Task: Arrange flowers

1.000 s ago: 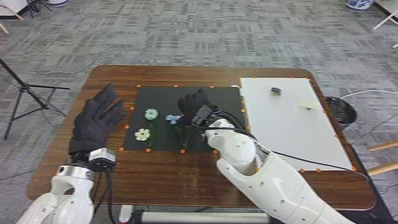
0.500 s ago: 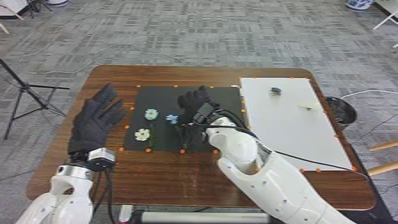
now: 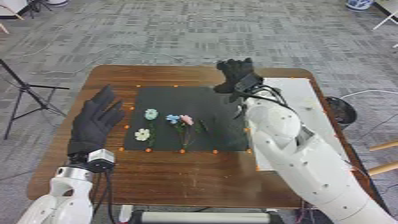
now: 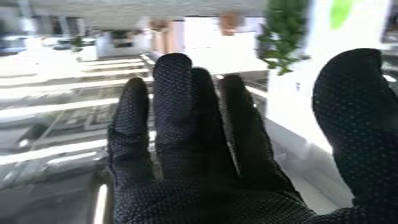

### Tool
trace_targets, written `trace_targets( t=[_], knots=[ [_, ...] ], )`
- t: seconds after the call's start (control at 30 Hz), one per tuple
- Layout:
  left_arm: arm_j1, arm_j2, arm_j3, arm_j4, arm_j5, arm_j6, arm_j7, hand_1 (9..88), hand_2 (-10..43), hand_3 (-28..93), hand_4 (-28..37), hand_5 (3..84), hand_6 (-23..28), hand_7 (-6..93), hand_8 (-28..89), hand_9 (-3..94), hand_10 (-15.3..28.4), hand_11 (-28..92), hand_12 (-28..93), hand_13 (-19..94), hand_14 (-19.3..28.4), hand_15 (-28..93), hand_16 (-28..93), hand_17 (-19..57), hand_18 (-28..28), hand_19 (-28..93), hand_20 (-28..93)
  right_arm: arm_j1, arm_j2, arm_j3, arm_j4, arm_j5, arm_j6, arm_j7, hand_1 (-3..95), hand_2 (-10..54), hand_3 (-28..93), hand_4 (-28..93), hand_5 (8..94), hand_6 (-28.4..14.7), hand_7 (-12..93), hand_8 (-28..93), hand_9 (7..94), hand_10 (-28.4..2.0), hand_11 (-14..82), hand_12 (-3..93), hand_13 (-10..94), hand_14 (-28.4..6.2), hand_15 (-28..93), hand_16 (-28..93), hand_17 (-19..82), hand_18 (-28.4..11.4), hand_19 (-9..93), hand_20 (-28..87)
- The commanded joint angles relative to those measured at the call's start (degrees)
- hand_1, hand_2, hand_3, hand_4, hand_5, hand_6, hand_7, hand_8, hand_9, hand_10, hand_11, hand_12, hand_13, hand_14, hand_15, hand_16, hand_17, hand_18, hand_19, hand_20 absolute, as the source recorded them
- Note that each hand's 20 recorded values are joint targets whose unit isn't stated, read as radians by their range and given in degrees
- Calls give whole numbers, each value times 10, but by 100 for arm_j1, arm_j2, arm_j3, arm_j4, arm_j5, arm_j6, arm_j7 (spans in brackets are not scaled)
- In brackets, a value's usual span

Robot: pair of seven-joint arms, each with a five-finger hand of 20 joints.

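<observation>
Grey carpet point(image 3: 204, 35) spreads behind the brown wooden table point(image 3: 160, 172), on which a black sheet point(image 3: 169, 97) occupies the middle of the frame and a white sheet point(image 3: 291, 86) the right side. For the next pick, I judge, the important thing is the small pale sprig point(image 3: 308, 107) on the white sheet: it lies to the lower right of the right hand point(image 3: 236, 77), near it but apart, beyond the right arm point(image 3: 298, 155). Its long axis is too faint to tell. The right hand is clearly nearer to it than the left hand point(image 3: 91, 125). The right arm enters from the lower right and leans toward upper centre, its hand near the upper right corner of the black sheet, with straight fingers, thumb set apart, and nothing held. At left, the left hand points upward in the frame, also with straight fingers and empty. On the black sheet, the mint flower point(image 3: 151, 114) is above the cream flower point(image 3: 142, 134), while the blue flower point(image 3: 172, 118) and the pink flower point(image 3: 187, 120) are side by side, their stems running downward. So the arrangement seems well advanced, but not finished.
</observation>
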Motion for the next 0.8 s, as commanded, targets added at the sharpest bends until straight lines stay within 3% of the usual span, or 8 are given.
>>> trace_targets(
  t=[0.03, 0.23, 0.47, 0.8],
  knots=[
    [238, -108, -62, -117, 32, -8, 29, 232, -13, 605, -269, 262, 2, 156, -86, 210, 96, 108, 163, 186, 132, 81, 72, -122, 196, 403, 71, -516, 1274, 1135, 248, 16, -435, 573, 261, -95, 849, -283, 257, -103, 131, -68, 291, -167, 195, 221, 331, -119, 670, 161, 144, -197, 697, 429],
    [238, -118, -66, -119, 39, -12, 44, 232, -14, 604, -269, 262, 2, 157, -86, 210, 97, 107, 163, 185, 133, 81, 72, -122, 196, 403, 71, -785, 1633, 1596, 440, 29, -684, 877, 262, -95, 842, -283, 236, -111, 114, -58, 284, -180, 146, 202, 329, -121, 672, 154, 143, -196, 710, 433],
    [239, -83, -56, -135, 26, 31, 65, 233, -13, 606, -270, 262, 2, 156, -87, 211, 97, 107, 163, 185, 132, 80, 72, -123, 196, 403, 72, -1037, 1750, 1810, 612, -229, -648, 791, 268, -95, 844, -283, 320, -93, 158, -84, 375, -159, 176, 193, 356, -113, 685, 153, 151, -197, 724, 443],
    [237, -41, -66, -127, 25, 10, 98, 235, 1, 605, -270, 263, 2, 157, -87, 211, 96, 110, 163, 186, 132, 82, 71, -122, 196, 404, 72, -1161, 1786, 1955, 597, -29, -1163, 526, 266, -95, 836, -283, 324, -80, 175, -97, 398, -134, 174, 180, 366, -103, 687, 157, 140, -202, 718, 450]
  ],
)
